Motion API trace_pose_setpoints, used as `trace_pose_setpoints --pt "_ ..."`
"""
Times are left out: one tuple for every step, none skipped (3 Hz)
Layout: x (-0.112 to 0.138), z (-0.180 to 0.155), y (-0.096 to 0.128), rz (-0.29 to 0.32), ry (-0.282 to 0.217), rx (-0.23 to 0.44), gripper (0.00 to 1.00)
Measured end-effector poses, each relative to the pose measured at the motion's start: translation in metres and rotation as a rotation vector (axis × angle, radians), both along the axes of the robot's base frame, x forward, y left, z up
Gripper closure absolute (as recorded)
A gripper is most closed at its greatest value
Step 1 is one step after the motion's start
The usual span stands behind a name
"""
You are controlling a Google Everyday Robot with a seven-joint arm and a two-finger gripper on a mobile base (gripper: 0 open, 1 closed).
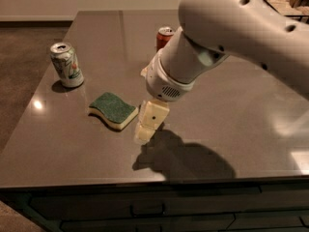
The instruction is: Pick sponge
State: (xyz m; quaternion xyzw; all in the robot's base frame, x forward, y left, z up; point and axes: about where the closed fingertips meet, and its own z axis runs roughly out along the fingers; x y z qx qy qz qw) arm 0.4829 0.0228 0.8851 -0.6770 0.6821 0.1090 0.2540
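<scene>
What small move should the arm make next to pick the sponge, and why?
Probably a short shift toward the picture's left, bringing the gripper over the sponge. The gripper hangs low beside the sponge's right end, not above it, and the sponge lies flat on the table.

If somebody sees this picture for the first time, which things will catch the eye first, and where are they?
The big white robot arm fills the upper right, reaching down to the dark table. Its cream claw hangs low near the table's front edge, close beside the green-topped sponge. Behind them stand two cans: a white can with green print at the left and a red can partly hidden by the arm.
</scene>
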Motion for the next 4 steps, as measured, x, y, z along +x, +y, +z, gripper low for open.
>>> trace_pose_setpoints --pt "0.015 -0.019 0.023 0.002 0.016 -0.012 0.0" --pt "0.024 -0.034 0.042 -0.01 0.048 -0.021 0.0" --pt "0.027 -0.042 0.057 -0.026 0.064 -0.019 0.0" --pt "0.029 -0.049 0.066 -0.034 0.076 -0.03 0.18"
